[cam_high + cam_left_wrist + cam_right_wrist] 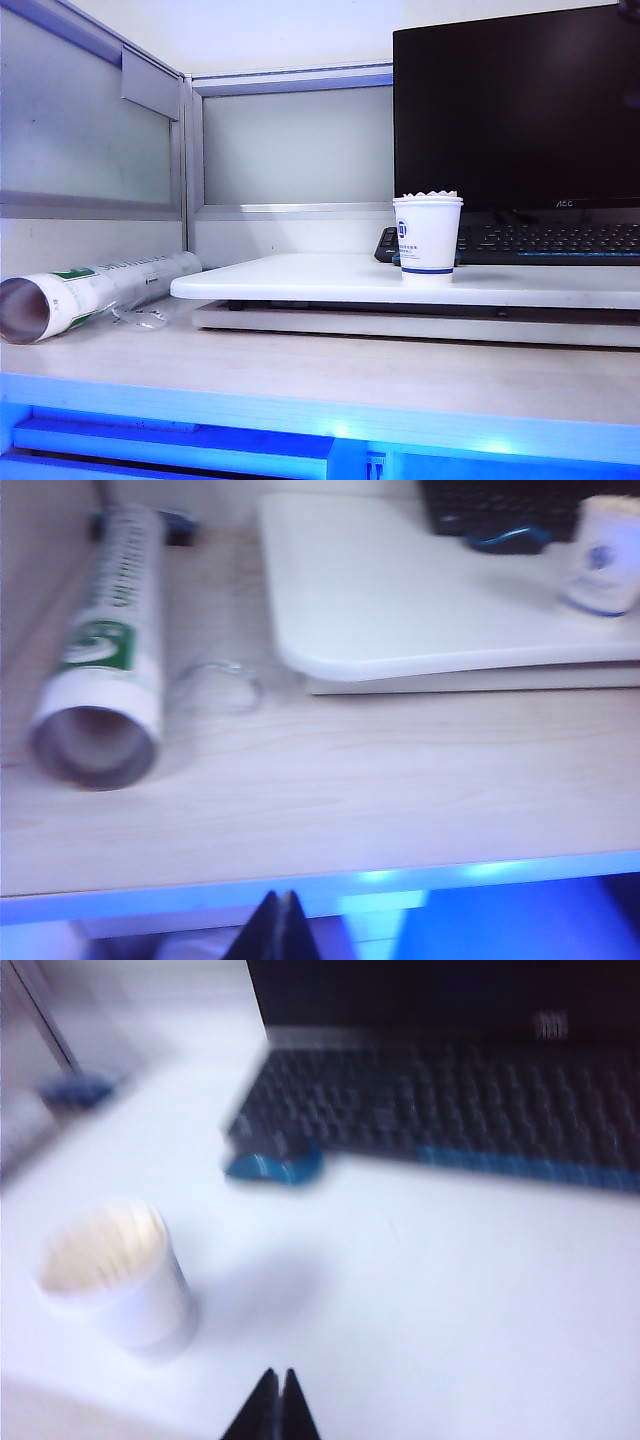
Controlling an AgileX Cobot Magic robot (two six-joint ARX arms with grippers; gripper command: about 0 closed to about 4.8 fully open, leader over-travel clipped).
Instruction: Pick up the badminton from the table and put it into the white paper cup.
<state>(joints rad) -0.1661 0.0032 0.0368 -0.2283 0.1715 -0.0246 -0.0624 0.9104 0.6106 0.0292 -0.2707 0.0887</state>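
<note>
**Shuttlecock seated in cup; both grippers empty and clear**

**Desk** (pixel 300 375): pale wood-grain surface, flat and matt, with a blue-lit front edge.

**Monitor** (pixel 515 105): dark glossy panel at the back right of the desk, with a black keyboard (pixel 545 243) below it.

**Table** (pixel 330 278): smooth white board with rounded corners, raised above the desk.

**Tube** (pixel 90 290): long roll of paper with green print, lying on its side near the left edge of the desk, off the table.

**Cup** (pixel 427 238): small white paper cup with a rolled rim, a blue band near the base and a blue logo. It stands upright toward the front edge of the table, well in front of the keyboard.

**Badminton** (pixel 429 194): inside the cup, skirt up. Only the scalloped white feather tips show above the rim; the right wrist view shows pale ribbed feathers (pixel 100 1245) filling the mouth. The cork tip is hidden.

**Left gripper** (pixel 279 927): dark jaws pressed together, holding nothing, positioned off the front edge of the desk.

**Right gripper** (pixel 275 1405): dark jaws pressed together, holding nothing, positioned above the bare table, apart from the cup.

**Risks**
- The placement appears complete. The paper cup is light, so any contact from the right arm could tip or slide it.
- The feathers are fragile and protrude above the rim, so a low pass over the cup could snag them and lift the badminton out.
</note>
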